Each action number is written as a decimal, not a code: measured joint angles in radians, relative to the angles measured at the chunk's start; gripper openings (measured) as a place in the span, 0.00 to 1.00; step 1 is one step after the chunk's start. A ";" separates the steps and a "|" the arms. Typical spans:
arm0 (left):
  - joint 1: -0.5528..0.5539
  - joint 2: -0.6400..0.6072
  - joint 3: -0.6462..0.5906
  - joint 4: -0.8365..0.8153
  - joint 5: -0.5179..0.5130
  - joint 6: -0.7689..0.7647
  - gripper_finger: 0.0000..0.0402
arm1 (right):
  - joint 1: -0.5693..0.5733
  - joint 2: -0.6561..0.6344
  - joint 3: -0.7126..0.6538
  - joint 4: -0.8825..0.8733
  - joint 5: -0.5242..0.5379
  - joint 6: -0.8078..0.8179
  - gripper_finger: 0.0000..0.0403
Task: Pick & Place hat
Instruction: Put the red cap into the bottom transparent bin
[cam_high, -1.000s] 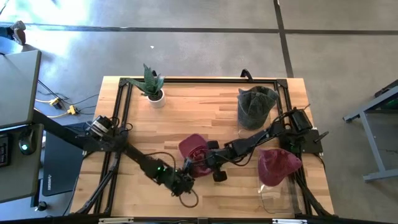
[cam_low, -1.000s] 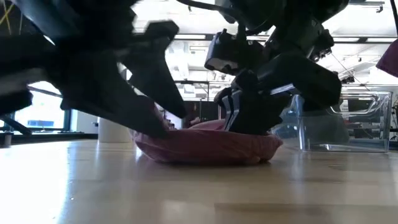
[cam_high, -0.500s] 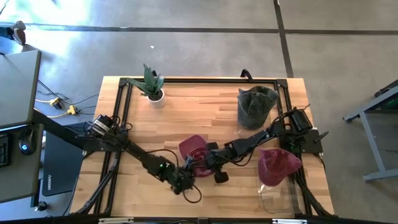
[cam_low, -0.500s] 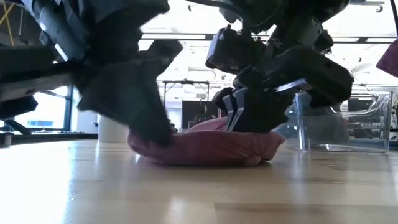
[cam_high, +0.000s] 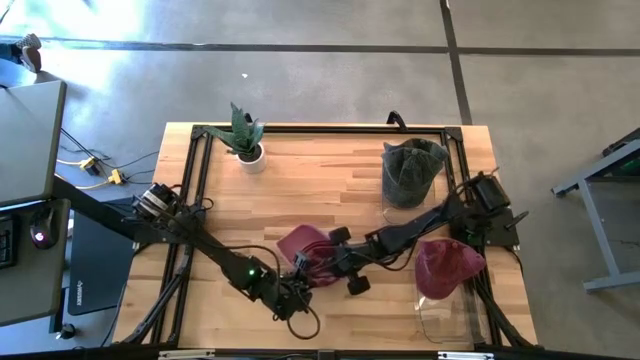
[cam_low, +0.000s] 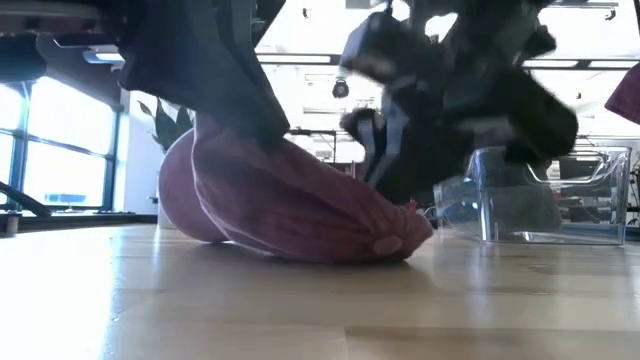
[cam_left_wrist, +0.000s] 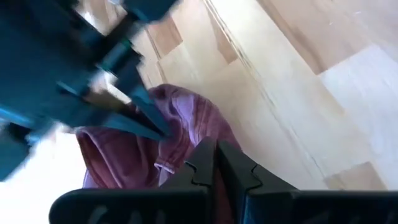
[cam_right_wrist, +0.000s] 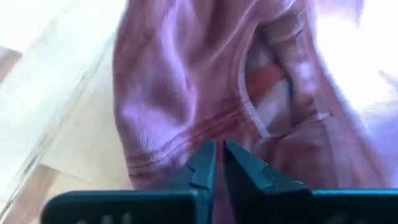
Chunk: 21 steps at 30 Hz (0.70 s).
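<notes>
The soft maroon cloth hat (cam_high: 300, 246) lies near the front middle of the pale wooden worktop (cam_high: 330, 170), one side bunched up off the boards and the other resting on them in the low view (cam_low: 290, 205). The left claw (cam_high: 297, 268) is at the hat's front edge with its fingers pinched together on a fold of the fabric, as its wrist view shows (cam_left_wrist: 214, 163). The right claw (cam_high: 333, 262) sits against the hat's right side; its fingers are nearly together and I cannot tell if any cloth lies between them. To lift cleanly, the left claw should probably rise slowly with a deep bite of brim, so the limp cloth does not slip, while the right claw clears away. A second maroon hat (cam_high: 447, 265) sits on a clear plastic stand (cam_high: 440, 322) at the right, and a dark mesh hat (cam_high: 410, 170) farther back.
</notes>
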 joint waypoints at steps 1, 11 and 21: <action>0.000 0.000 0.000 -0.003 0.001 -0.003 0.01 | 0.007 -0.016 0.000 -0.004 0.020 -0.009 0.08; 0.001 0.000 0.000 -0.027 -0.012 -0.064 0.00 | 0.123 -0.121 0.000 -0.024 0.101 -0.170 0.49; 0.001 0.001 0.000 -0.004 -0.133 -0.109 0.00 | 0.246 0.039 0.000 0.002 0.516 -0.199 0.56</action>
